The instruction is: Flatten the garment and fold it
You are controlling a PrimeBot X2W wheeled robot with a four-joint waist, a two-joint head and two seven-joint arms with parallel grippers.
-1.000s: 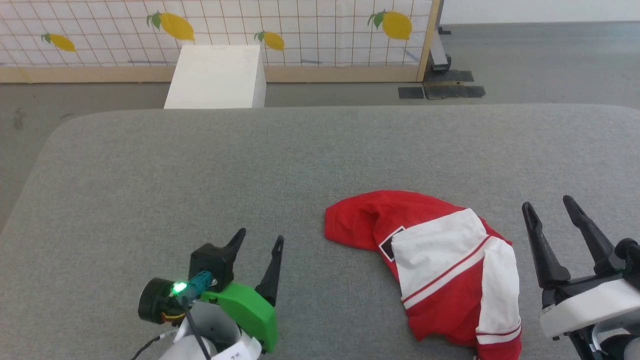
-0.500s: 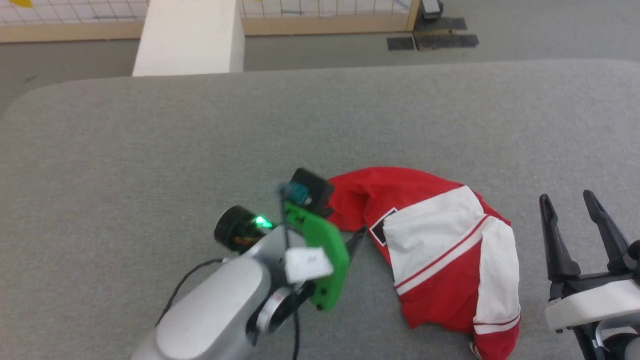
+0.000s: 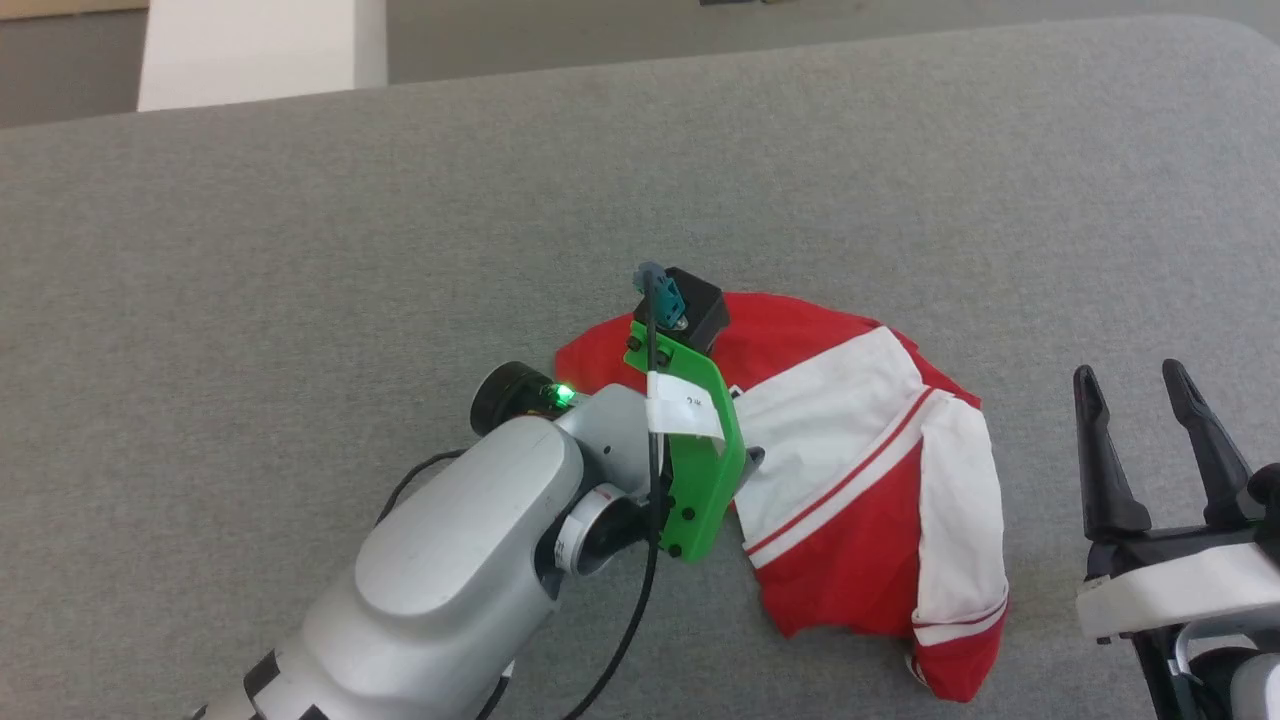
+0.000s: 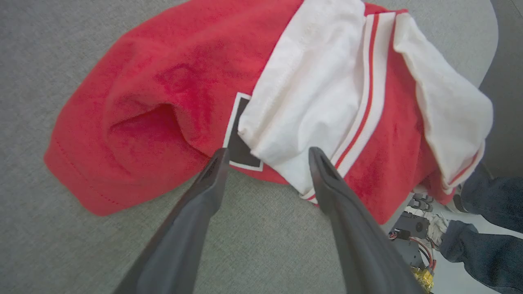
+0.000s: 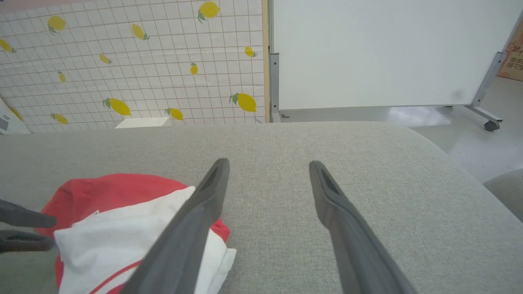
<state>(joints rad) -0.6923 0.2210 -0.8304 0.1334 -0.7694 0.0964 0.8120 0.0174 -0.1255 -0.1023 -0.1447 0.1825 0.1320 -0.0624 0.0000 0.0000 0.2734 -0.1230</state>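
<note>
The garment (image 3: 850, 470) lies crumpled on the grey table (image 3: 300, 250), right of centre: red body, white sleeves folded over it, red-white striped trim. My left gripper (image 4: 265, 153) is open and points down at the garment's (image 4: 184, 81) near-left edge. Its tips straddle a black, white-outlined patch and a fold of white sleeve; I cannot tell if they touch. In the head view the green wrist bracket (image 3: 690, 450) hides most of its fingers. My right gripper (image 3: 1127, 372) stands open over bare table, right of the garment (image 5: 114, 192), with nothing between its fingers (image 5: 204, 212).
A white box (image 3: 260, 50) stands on the floor beyond the table's far edge. Farther back are a lemon-patterned screen (image 5: 143, 61) and a whiteboard (image 5: 388, 53). A person's leg in dark jeans (image 4: 490, 228) shows past the table's rounded edge.
The head camera has tilted down. My left arm has swung forward and right from the near table to the garment's left edge, fingers turned downward. The right gripper has shifted slightly and lowered; the garment has stayed put.
</note>
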